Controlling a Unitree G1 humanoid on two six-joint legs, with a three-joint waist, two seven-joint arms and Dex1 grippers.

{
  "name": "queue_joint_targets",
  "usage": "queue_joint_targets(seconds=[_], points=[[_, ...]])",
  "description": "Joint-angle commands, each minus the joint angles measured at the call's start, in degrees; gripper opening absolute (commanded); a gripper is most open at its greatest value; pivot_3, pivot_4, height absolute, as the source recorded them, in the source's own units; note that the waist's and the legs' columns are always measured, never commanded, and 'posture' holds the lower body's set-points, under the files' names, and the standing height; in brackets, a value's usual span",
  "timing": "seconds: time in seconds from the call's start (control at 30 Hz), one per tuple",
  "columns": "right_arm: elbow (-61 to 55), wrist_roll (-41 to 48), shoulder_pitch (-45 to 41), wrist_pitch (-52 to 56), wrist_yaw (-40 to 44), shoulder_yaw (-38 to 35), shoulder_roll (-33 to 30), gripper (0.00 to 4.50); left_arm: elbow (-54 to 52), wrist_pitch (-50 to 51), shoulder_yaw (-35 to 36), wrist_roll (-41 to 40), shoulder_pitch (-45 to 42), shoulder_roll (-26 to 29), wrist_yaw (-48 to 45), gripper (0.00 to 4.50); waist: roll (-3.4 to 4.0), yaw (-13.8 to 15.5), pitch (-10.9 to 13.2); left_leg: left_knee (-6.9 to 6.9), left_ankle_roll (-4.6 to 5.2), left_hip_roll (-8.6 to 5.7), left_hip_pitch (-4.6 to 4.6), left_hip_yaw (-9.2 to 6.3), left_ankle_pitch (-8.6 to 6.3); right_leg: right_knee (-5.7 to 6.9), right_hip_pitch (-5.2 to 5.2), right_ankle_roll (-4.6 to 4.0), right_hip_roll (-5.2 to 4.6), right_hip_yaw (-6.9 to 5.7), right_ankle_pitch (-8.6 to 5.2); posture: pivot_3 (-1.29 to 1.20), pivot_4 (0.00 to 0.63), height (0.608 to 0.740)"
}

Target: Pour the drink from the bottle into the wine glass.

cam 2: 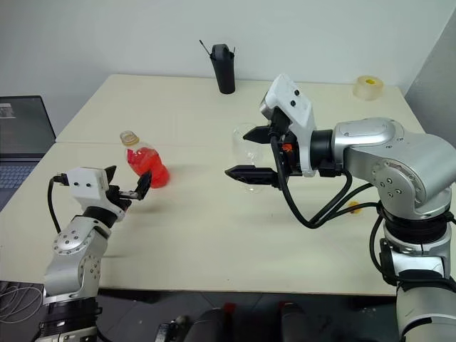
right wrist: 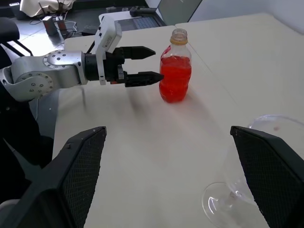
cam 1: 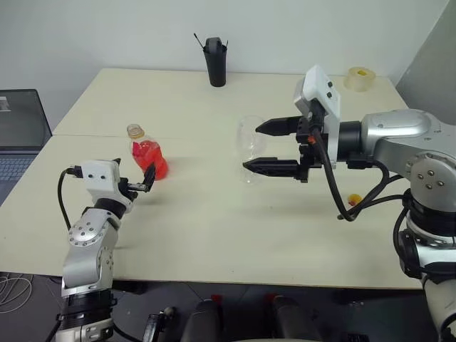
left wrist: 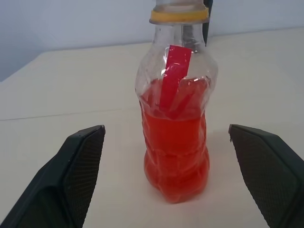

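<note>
Bottle [left wrist: 175, 118] looks light, thin-walled and squishy, more than half full, so with your left hand [cam 1: 144, 179] wide open and right hand [cam 1: 274, 147] open too, grab its ribbed belly gently.

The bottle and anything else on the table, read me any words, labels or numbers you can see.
No readable text anywhere.
bottle: a plain red strip inside, no lettering.
laptop: a small patch on its screen, too small to read.
tape roll: no print visible.
</note>
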Motion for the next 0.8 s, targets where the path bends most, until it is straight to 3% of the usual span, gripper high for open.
queue_joint_targets(seconds=[0.03, 0.5, 0.6, 0.8], points=[[-2.0, 0.5, -0.9, -1.3, -0.6, 0.4, -0.7, 4.46, 3.5, -2.3, -0.7, 1.5, -3.6, 0.7, -0.3, 4.50, 0.00, 0.0, 0.0, 0.00, 0.00, -0.01, 0.01, 0.01, 0.00, 0.00, 0.00, 0.00, 0.01, -0.02, 0.00, 0.00, 0.150, 0.740], [-3.3, 1.8, -1.5, -0.3, -3.3, 0.3, -1.6, 4.46, 31.9, -16.0, -4.4, 6.0, -21.0, 2.2, -5.9, 4.50, -0.02, -0.1, 0.0, 0.08, 0.00, -0.02, -0.04, -0.01, 0.00, 0.03, -0.02, 0.00, 0.08, -0.08, 0.00, 0.00, 0.150, 0.740], [-3.7, 1.9, -1.2, 0.0, -3.9, -0.1, -2.1, 4.50, 33.7, -17.6, -4.4, 5.9, -22.0, 2.0, -6.4, 3.95, -0.02, -0.2, 0.0, 0.10, 0.00, -0.02, -0.08, -0.02, 0.00, 0.03, -0.06, 0.00, 0.08, -0.08, 0.00, 0.00, 0.150, 0.740], [-4.1, 1.7, 0.1, -0.1, -4.7, -0.6, -3.6, 4.50, 35.1, -18.8, -4.5, 6.0, -22.4, 2.4, -7.2, 2.19, -0.02, -0.1, 0.0, 0.11, 0.00, -0.01, -0.10, -0.05, 0.00, 0.04, -0.06, 0.00, 0.07, -0.09, 0.00, 0.00, 0.150, 0.740]])
